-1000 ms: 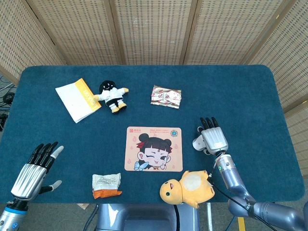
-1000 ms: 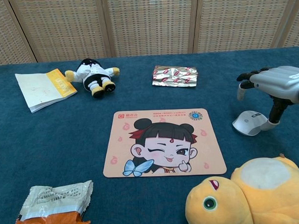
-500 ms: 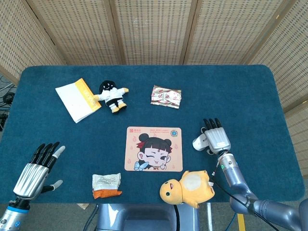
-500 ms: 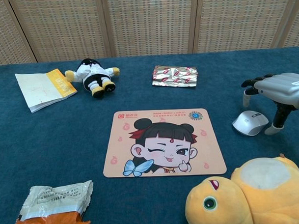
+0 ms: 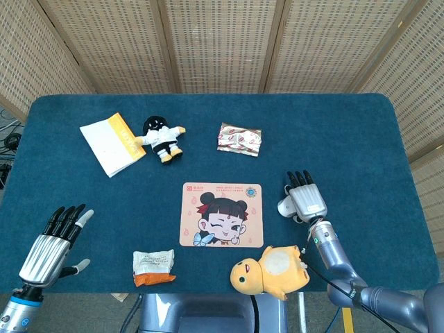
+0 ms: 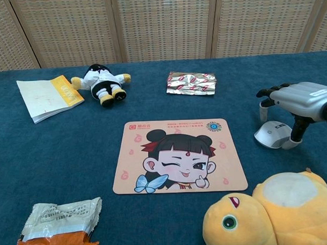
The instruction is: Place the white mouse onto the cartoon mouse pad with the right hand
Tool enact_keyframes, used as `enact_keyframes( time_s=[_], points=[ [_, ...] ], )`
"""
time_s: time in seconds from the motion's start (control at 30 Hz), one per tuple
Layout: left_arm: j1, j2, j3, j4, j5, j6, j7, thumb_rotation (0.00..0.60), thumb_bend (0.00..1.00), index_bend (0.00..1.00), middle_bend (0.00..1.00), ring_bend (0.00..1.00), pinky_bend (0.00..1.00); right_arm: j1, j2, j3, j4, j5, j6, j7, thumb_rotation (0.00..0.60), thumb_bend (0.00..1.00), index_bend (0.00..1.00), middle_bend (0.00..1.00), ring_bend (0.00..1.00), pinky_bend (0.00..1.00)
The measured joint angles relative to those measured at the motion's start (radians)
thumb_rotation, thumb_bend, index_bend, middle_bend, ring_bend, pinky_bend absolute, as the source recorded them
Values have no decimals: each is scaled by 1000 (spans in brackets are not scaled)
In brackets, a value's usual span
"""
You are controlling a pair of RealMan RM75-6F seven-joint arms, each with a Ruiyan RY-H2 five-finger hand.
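The white mouse lies on the blue table to the right of the cartoon mouse pad, clear of its edge. My right hand arches over the mouse with its fingers curved down past the far side. Its thumb stands against the mouse's right edge, and the mouse still rests on the cloth. In the head view the right hand covers most of the mouse, beside the pad. My left hand hovers open at the table's front left corner, fingers spread, holding nothing.
A yellow plush toy lies just in front of the mouse and pad. A snack packet sits front left. At the back are a booklet, a small doll and a foil packet.
My right hand drifted slightly right over the mouse half a second ago and has come back left a little, thumb again at its right edge. The mouse and left hand have not moved.
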Motion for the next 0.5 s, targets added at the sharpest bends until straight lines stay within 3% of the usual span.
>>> enact_keyframes(
  time_s=[0.5],
  points=[
    [-4,-5,-1,2,-9,-11,9,600,55,0,0,0,0,7,-12,-1,33,-6,-10,11,600,0,402,66,0,0]
  ],
)
